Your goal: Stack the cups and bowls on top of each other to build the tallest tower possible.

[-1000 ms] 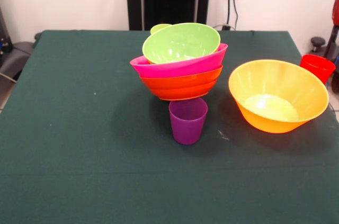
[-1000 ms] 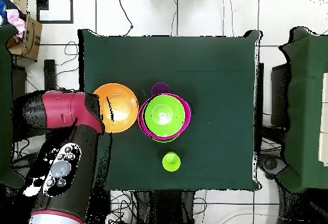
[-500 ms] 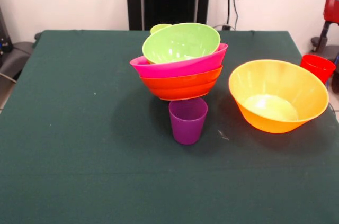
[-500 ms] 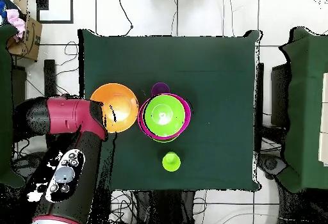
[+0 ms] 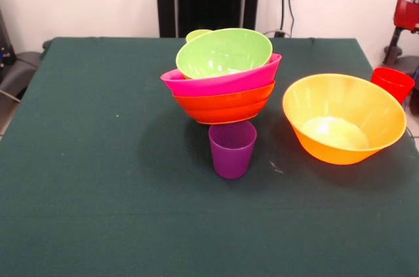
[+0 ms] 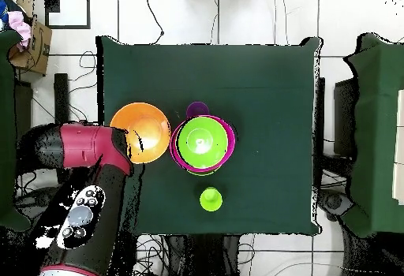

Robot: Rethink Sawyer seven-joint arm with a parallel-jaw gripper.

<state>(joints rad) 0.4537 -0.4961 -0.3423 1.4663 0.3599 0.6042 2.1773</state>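
The tower [image 5: 222, 77] stands mid-table: a lime green bowl [image 5: 224, 52] nested in a tilted pink bowl [image 5: 216, 82], which sits in a red-orange bowl [image 5: 224, 105]. It also shows in the overhead view [image 6: 203, 144]. A purple cup [image 5: 232, 149] stands upright just in front of it. A lime green cup [image 6: 210, 199] stands behind it, on the robot's side. A large orange bowl [image 5: 344, 117] sits alone to the right. A red cup [image 5: 392, 83] stands at the table's right edge. The red arm [image 6: 81, 147] shows, beside the table. The gripper is partly in view.
The arm's red link [image 5: 407, 8] shows at the right edge, off the table, above the red cup. In the overhead view the arm lies along the table's left side next to the orange bowl [image 6: 140, 132]. A cardboard box [image 6: 30, 40] sits on the floor.
The arm has swung a little further into the front view. The bowls and cups have not moved.
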